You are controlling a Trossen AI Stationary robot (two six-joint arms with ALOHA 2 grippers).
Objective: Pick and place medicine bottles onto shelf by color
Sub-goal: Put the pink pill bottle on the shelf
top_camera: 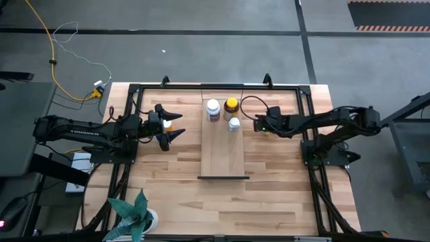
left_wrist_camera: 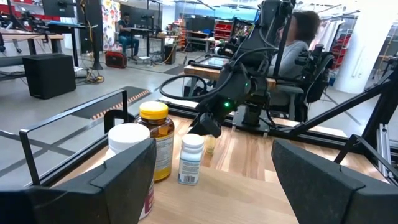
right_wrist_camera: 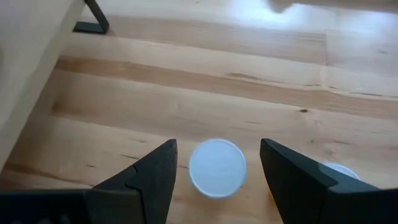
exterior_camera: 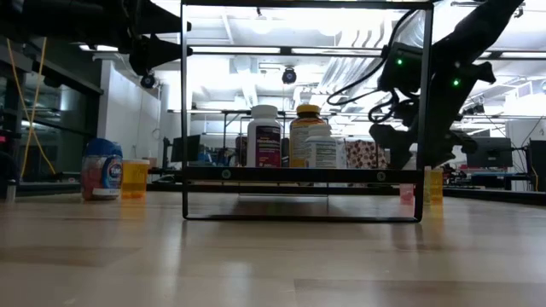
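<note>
The right pincer (right_wrist_camera: 217,171) hangs open above a small white-capped bottle (right_wrist_camera: 217,167) standing on the counter (right_wrist_camera: 205,93), its two dark fingers (right_wrist_camera: 149,180) wide either side of the round cap and not touching it — nothing is held. A second white cap (right_wrist_camera: 339,171) peeks out just beside the far finger. In the high view this pincer (top_camera: 257,124) sits just off the right edge of the shelf (top_camera: 222,158), the long pale plank with a dark strip at its near end. Three bottles already stand at the far end of the shelf: a white-capped one (top_camera: 213,107), an amber one with a yellow cap (top_camera: 232,105) and a smaller white one (top_camera: 234,124). The left pincer (top_camera: 173,127) waits wide open and empty at the shelf's left, near a small orange bottle (top_camera: 168,124). The risk, as I judge it, lies in the descent — a finger could clip the neighbouring cap and topple it, or the pincer could close off centre and squirt the small bottle sideways. Carrying it over, the arm could also knock the crowded trio standing close together.
</note>
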